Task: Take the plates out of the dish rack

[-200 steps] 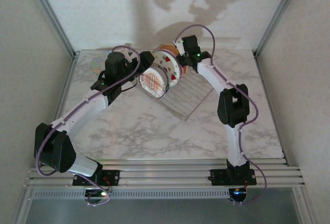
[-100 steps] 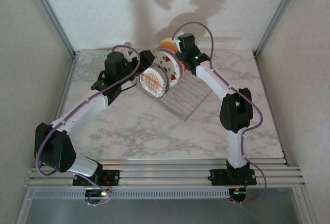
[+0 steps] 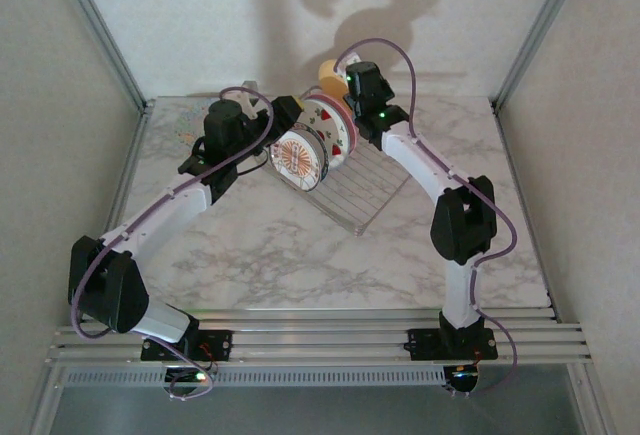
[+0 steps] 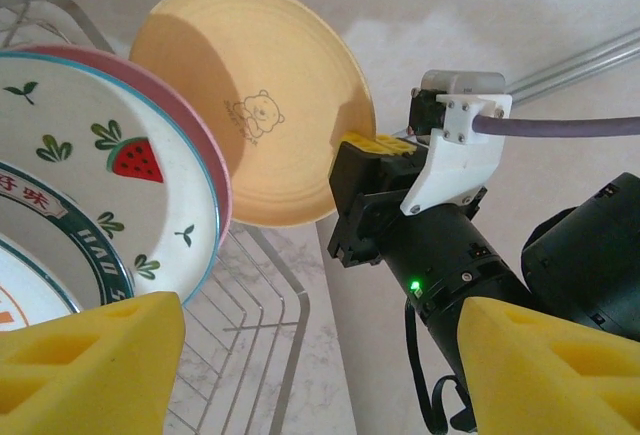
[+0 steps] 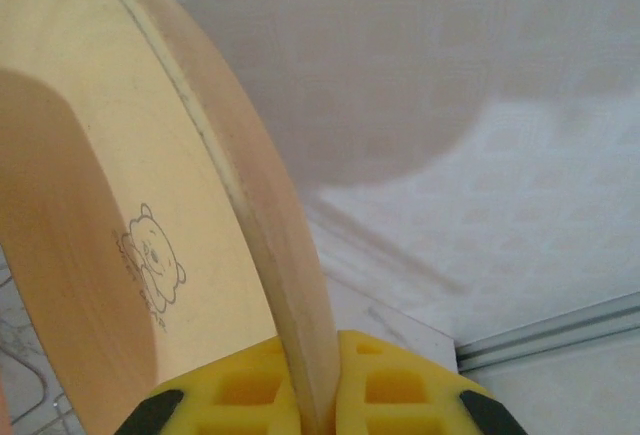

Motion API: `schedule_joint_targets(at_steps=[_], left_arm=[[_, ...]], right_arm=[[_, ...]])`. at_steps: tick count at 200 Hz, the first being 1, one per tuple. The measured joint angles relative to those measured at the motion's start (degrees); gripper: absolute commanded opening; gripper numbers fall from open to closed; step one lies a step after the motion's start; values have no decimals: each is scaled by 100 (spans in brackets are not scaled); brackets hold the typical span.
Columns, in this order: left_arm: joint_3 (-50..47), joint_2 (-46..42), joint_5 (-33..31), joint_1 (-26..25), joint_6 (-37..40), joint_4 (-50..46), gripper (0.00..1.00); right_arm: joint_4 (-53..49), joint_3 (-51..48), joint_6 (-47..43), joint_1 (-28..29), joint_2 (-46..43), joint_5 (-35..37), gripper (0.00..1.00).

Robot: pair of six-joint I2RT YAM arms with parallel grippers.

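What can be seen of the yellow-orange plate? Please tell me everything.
The yellow-orange plate is round, plain and matte, with faint concentric rings and a small bear outline printed near its middle. It stands on edge, nearly upright, partly behind the strawberry-patterned plate. The right gripper is shut on its rim, one yellow pad on each face. Whether its lower edge touches the dish rack cannot be told.

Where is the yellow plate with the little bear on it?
In the left wrist view the yellow plate is upright just behind the strawberry plate, its rim pinched by the fingers of the right gripper.
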Motion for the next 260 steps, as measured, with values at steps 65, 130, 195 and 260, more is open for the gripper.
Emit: schedule_joint_targets(at_steps=[65,130,195,260], left_arm=[[282,289,138,-216,9,103,73],[837,774,291,-553,164,247,73],[1753,1620,439,-1073,463,317,73],[2260,2162,501,-1318,485,328,69]], right_arm=[[225,-105,-258,0,-623,256,0],[-195,-402,249,0,-1891,214,0],[-1423,-568,1550,-9,-3300,-155,0],[-2422,-789,2765,-155,-3976,-732,0]])
